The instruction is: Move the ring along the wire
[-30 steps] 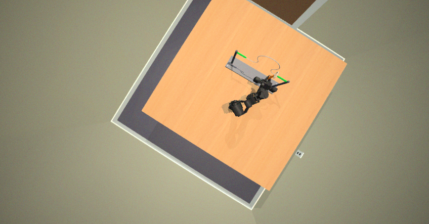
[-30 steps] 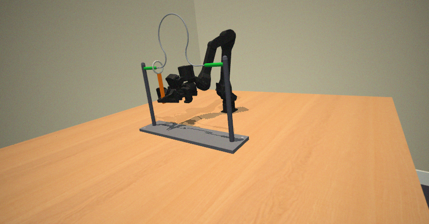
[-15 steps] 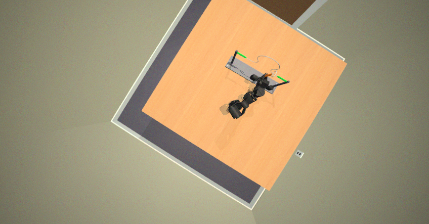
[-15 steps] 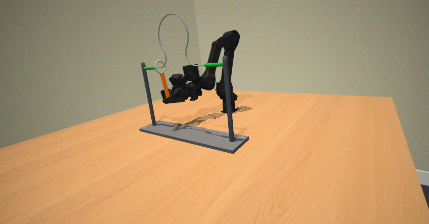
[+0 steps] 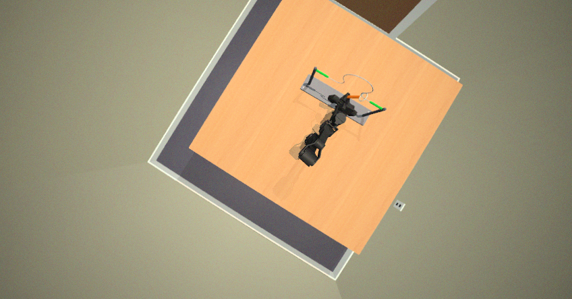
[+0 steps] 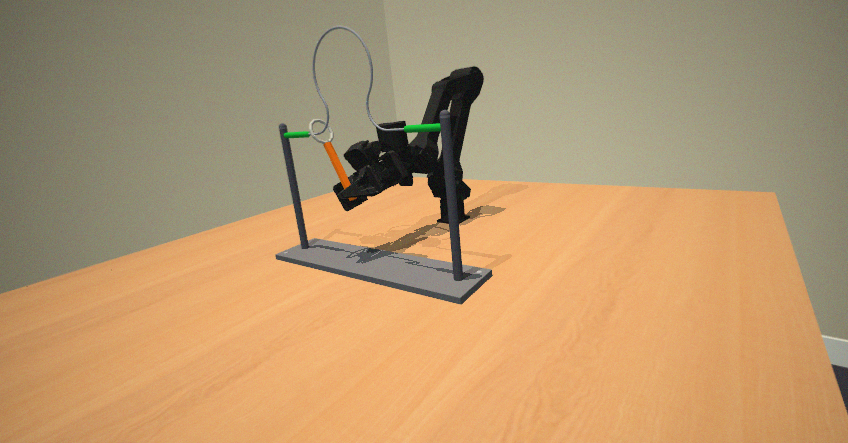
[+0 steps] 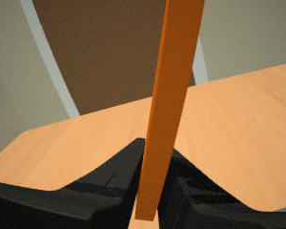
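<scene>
The pale ring [image 5: 358, 97] [image 6: 310, 127] is around the wire at the thin grey part [image 5: 357, 75] [image 6: 313, 70], just inward of the green part [image 5: 376, 105] [image 6: 296, 134] by the left post in the exterior view. Whether it touches the wire cannot be told. Its orange handle [image 5: 353, 96] [image 6: 336, 165] [image 7: 171, 95] slants down toward the middle. My gripper [image 5: 347, 95] [image 6: 351, 196] [image 7: 150, 147] is shut on the handle's lower end, below the wire. The other green part [image 5: 322, 73] [image 6: 422, 127] joins the other post [image 5: 311, 77] [image 6: 451, 200].
The wire rises in a tall loop between the posts. The near-ring post [image 5: 371, 113] [image 6: 291, 183] and the other stand on a flat grey base [image 6: 380, 269] on the wooden table [image 5: 256, 115] [image 6: 595, 319]. The arm reaches in from behind the base in the exterior view.
</scene>
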`<state>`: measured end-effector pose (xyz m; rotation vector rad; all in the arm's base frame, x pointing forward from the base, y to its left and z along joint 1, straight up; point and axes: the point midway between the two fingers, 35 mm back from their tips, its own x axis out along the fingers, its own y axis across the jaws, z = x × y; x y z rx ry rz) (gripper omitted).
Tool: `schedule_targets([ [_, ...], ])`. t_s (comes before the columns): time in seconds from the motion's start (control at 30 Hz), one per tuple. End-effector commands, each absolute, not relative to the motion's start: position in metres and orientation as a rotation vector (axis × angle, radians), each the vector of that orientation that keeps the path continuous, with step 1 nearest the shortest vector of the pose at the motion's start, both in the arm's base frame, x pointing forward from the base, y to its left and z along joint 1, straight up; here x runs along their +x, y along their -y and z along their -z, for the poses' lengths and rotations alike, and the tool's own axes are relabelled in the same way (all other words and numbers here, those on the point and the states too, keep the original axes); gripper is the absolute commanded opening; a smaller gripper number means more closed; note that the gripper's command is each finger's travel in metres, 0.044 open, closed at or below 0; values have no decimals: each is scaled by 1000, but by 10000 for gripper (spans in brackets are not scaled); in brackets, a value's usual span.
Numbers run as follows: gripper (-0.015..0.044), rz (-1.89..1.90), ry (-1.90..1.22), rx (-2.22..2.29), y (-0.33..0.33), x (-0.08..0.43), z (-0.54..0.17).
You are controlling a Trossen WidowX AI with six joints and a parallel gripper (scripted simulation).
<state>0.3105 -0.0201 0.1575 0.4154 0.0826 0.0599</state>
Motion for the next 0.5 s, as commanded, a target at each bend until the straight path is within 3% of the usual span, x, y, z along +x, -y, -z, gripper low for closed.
schedule_targets([
  [0.0, -150, -66, -92, 507, 7, 308, -164],
  [0.47, -150, -121, -216, 699, -19, 290, -185],
])
